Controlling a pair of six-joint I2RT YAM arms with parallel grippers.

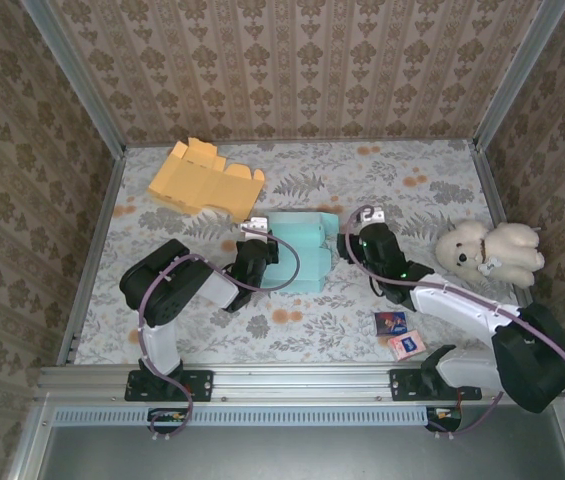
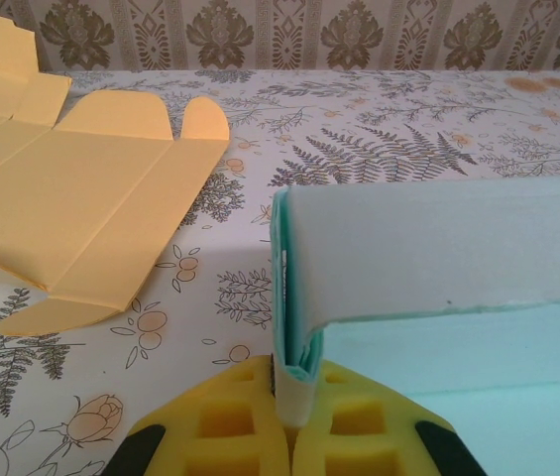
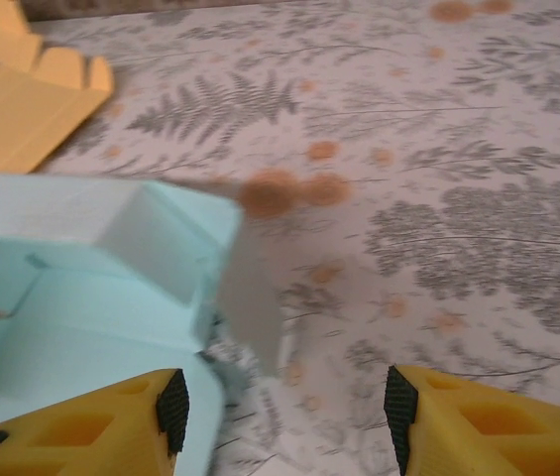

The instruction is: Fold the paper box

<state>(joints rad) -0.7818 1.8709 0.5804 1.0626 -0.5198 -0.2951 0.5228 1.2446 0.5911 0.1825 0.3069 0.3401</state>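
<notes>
The pale teal paper box [image 1: 300,252] sat partly folded near the middle of the floral-patterned table [image 1: 382,175], between the two arms. The left gripper [image 2: 293,395] was at the box's left side, its yellow fingers [image 2: 230,421] closed tight on a thin folded edge of a flap that stood upright, with the wall of the box running off to the right from that pinched corner. The right gripper [image 3: 284,397] was at the box's right side with its jaws spread wide; in the right wrist view an open corner of the box lay in front of one finger, and a blurred grey flap hung between the fingers, though contact with either could not be made out. A flat, unfolded orange cardboard sheet [image 1: 202,180] lay toward the far left of the table, close to the teal box. A cream teddy bear [image 1: 487,252] rested near the right edge, beside the right arm, and two small cards [image 1: 399,333] lay just beside each other near the front, close to the right arm's base.
</notes>
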